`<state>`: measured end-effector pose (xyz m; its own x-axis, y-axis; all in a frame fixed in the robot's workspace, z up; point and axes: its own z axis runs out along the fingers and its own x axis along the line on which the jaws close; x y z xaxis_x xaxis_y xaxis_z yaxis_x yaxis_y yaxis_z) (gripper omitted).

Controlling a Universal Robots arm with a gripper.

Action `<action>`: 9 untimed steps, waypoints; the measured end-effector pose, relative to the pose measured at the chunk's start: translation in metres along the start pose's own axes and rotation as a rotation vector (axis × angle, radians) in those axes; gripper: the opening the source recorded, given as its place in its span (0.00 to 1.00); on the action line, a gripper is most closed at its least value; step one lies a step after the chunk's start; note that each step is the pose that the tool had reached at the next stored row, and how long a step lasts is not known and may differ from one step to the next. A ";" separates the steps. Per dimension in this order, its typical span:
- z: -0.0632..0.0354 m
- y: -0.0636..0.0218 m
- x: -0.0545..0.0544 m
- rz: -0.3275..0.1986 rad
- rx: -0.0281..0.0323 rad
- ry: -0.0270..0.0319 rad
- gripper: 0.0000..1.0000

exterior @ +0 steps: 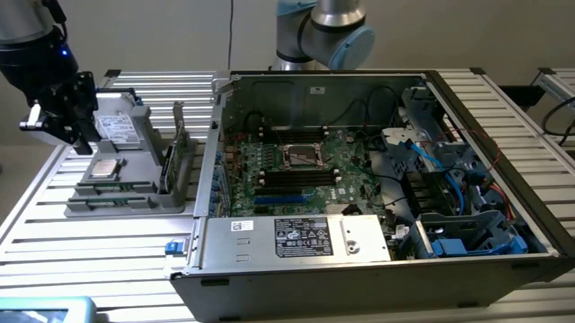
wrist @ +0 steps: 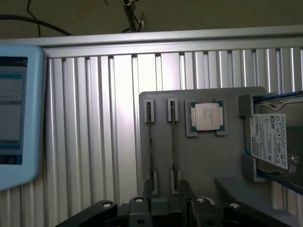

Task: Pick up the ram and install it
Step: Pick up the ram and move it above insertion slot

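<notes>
Two slim ram sticks [exterior: 115, 185] rest on edge in slots at the near end of a grey parts tray [exterior: 134, 202], at the exterior view's left. In the wrist view they appear as two thin strips, one ram stick [wrist: 150, 142] beside the other [wrist: 173, 142]. My black gripper [exterior: 74, 134] hangs above the tray's near end, over the ram sticks, and holds nothing. In the wrist view my gripper [wrist: 165, 195] has its fingers [wrist: 147, 191] standing apart, open, close to the sticks' ends. The motherboard [exterior: 297, 168] with its black slots lies inside the open computer case.
The tray also carries a square silver processor [wrist: 207, 117], a hard drive [wrist: 269, 139] and a taller card on edge [exterior: 175, 158]. The open case [exterior: 378, 256] takes up the table's middle and right. A blue-framed screen [wrist: 14, 113] lies by the slatted table's near corner.
</notes>
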<state>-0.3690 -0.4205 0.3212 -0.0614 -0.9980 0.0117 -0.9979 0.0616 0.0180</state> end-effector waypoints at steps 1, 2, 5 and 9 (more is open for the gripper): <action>0.0018 0.0016 0.000 0.000 0.0000 0.0000 0.36; 0.0037 0.0029 0.000 0.000 0.0000 0.0000 0.36; 0.0091 0.0037 0.000 -0.006 0.0000 0.0002 0.36; 0.0164 0.0036 0.001 -0.017 0.0001 0.0007 0.36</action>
<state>-0.3730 -0.4216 0.3048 -0.0444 -0.9989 0.0121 -0.9988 0.0446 0.0181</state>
